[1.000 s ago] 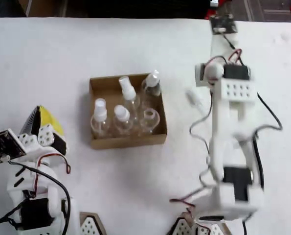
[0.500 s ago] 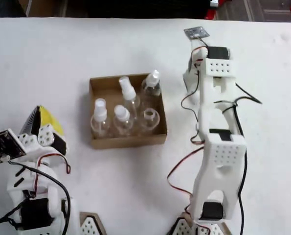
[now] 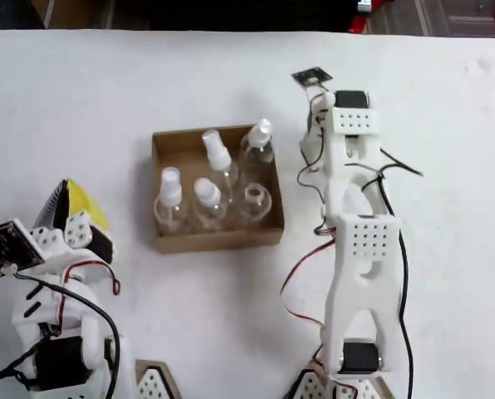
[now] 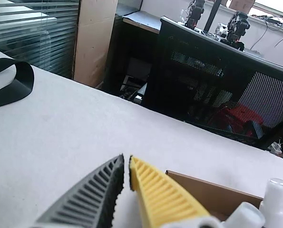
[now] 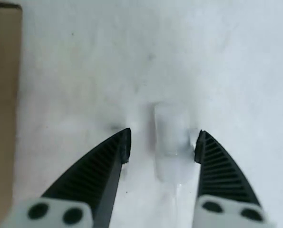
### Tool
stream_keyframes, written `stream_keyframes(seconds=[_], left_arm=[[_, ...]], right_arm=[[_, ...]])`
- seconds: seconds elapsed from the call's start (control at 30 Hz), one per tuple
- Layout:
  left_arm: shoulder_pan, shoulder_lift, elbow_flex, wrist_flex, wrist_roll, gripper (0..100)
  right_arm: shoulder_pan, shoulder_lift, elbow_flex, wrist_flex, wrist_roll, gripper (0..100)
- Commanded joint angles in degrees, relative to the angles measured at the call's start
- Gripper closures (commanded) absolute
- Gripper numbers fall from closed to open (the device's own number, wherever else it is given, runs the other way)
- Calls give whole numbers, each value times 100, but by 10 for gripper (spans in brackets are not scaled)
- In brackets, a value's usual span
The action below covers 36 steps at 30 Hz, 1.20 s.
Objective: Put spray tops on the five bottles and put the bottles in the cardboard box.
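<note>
The cardboard box (image 3: 160,145) stands mid-table with five clear bottles in it. Several carry white spray tops, such as one (image 3: 216,150); the bottle (image 3: 254,197) at the box's front right corner has a bare neck. A loose white spray top (image 5: 169,152) lies on the table between the fingers of my right gripper (image 5: 162,137), which is open and straddles it. My right arm (image 3: 351,166) stretches over the table just right of the box. At the front left, my left gripper (image 3: 71,199) is shut with nothing in it, its tips (image 4: 126,164) aimed forward, past the left of the box (image 4: 203,190).
The box wall (image 5: 3,95) is close beside my right gripper. A black strap loop (image 4: 10,83) lies on the white table far from the box. Loose red and black wires (image 3: 301,274) hang off the right arm near the box's front corner.
My right arm has swung left toward the box and stretched forward, and it now covers the loose spray top that lay in the open. The left arm and the bottles have not moved.
</note>
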Motion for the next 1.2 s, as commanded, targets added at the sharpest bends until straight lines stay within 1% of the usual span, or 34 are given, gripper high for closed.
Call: stream_keyframes(seconds=[0.0,0.1,0.13,0.2,0.3,0.37,0.43,0.57,0.67,0.73,0.9,1.0,1.07,1.17], left_arm=[[-40,-40,-18,-176,-35,976],[-40,-40,-18,-176,-35,976],[-40,-40,-18,-176,-35,976],[-40,-40,-18,-176,-35,976],[-40,-40,-18,-176,-35,976],[-40,-40,-18,-176,-35,976],[-40,-40,-18,-176,-35,976],[-40,-40,-18,-176,-35,976],[22,-40,-18,-176,-35,976],[259,-40,-18,-167,-53,976],[1051,-40,-18,-132,-853,976],[1604,-40,-62,-132,-1116,975],[1921,-40,-62,-132,-1134,949],[2062,-40,-62,-88,-1116,862]], right_arm=[[154,22,-457,66,88,848],[259,66,-642,66,105,974],[286,66,-659,66,105,992],[338,13,-712,127,105,961],[365,-207,-1275,664,105,986],[400,-488,-1802,1059,105,982],[541,-875,-2084,1051,105,984],[734,-1833,-1969,1051,79,984],[787,-2677,-1433,1059,70,984],[760,-3371,-800,1059,62,984],[426,-5578,1292,1042,53,984],[13,-6870,2215,1015,53,984],[-321,-7609,2602,919,0,984],[-541,-8523,2998,514,-659,984]])
